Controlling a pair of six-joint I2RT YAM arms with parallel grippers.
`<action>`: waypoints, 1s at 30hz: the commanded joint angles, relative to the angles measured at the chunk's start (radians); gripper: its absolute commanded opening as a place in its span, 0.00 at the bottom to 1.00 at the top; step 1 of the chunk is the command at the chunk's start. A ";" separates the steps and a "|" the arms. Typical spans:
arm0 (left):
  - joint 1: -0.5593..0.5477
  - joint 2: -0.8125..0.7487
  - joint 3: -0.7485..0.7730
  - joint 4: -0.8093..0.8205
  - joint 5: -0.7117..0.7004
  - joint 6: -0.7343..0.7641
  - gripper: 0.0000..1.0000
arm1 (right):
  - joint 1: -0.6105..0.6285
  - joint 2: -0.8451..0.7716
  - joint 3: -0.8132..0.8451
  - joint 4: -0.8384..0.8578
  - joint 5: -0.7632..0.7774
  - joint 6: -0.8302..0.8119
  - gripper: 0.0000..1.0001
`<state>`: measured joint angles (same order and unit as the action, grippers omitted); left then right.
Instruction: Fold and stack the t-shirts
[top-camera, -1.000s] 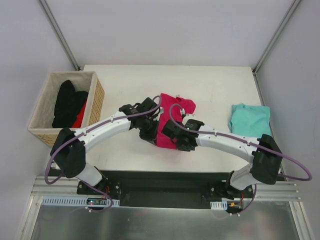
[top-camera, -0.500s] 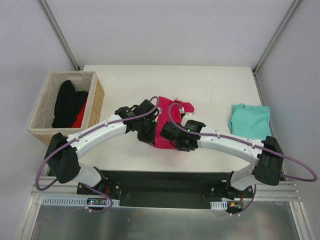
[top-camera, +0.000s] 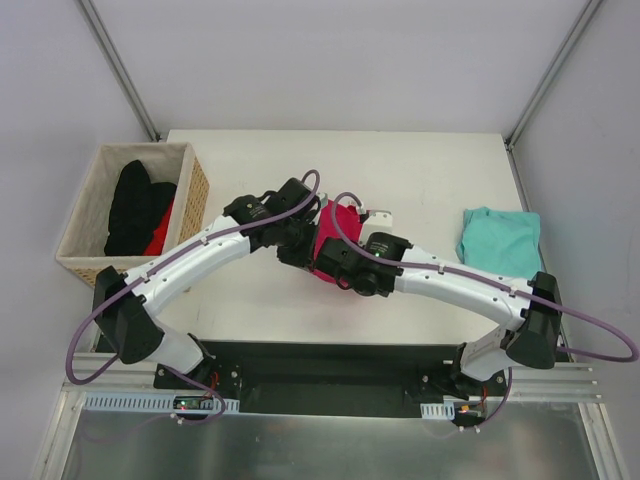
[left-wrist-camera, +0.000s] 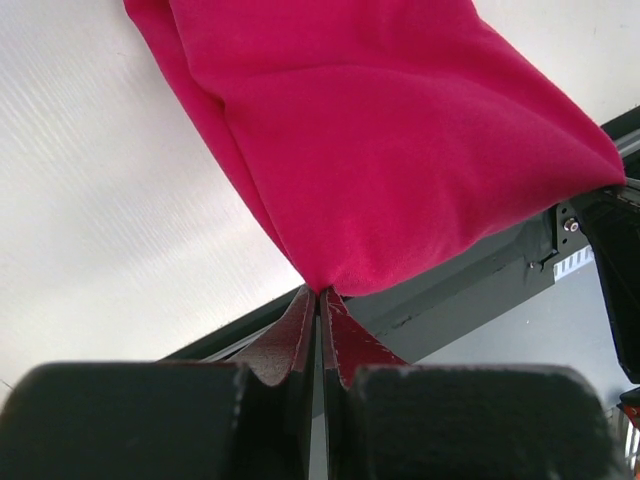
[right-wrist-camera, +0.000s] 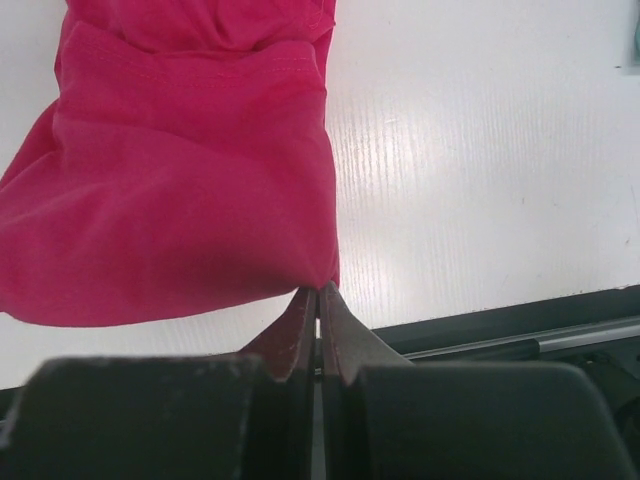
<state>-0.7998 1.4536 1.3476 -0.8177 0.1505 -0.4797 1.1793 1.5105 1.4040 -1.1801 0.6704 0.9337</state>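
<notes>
The magenta-pink t-shirt (top-camera: 330, 238) hangs bunched between my two grippers over the middle of the table. My left gripper (top-camera: 298, 250) is shut on the shirt's near left corner, where the cloth (left-wrist-camera: 400, 130) pinches into the closed tips (left-wrist-camera: 320, 292). My right gripper (top-camera: 347, 270) is shut on the near right corner, and pink cloth (right-wrist-camera: 180, 190) fans out from its tips (right-wrist-camera: 318, 290). The teal t-shirt (top-camera: 500, 238) lies folded near the table's right edge, apart from both grippers.
A wicker basket (top-camera: 196, 190) stands off the table's left edge, holding a black garment (top-camera: 130, 205) and something red (top-camera: 158, 238). The white table (top-camera: 420, 170) ends in a black rail (top-camera: 330, 352) at the near side, where the arm bases sit.
Both grippers have moved toward the far side, carrying the pink shirt's near edge with them. The shirt now looks narrower and more bunched. The teal shirt has not moved.
</notes>
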 joint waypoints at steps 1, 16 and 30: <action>-0.010 0.005 0.045 -0.051 -0.009 0.020 0.00 | 0.017 -0.004 0.044 -0.081 0.077 0.036 0.01; -0.010 -0.053 0.012 -0.063 -0.020 -0.013 0.00 | 0.085 -0.035 0.050 -0.187 0.172 0.160 0.01; -0.016 -0.078 -0.001 -0.075 -0.023 -0.031 0.00 | 0.129 -0.032 0.079 -0.257 0.230 0.228 0.01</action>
<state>-0.8001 1.4097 1.3491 -0.8646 0.1474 -0.4908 1.2984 1.5120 1.4456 -1.2991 0.8406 1.1156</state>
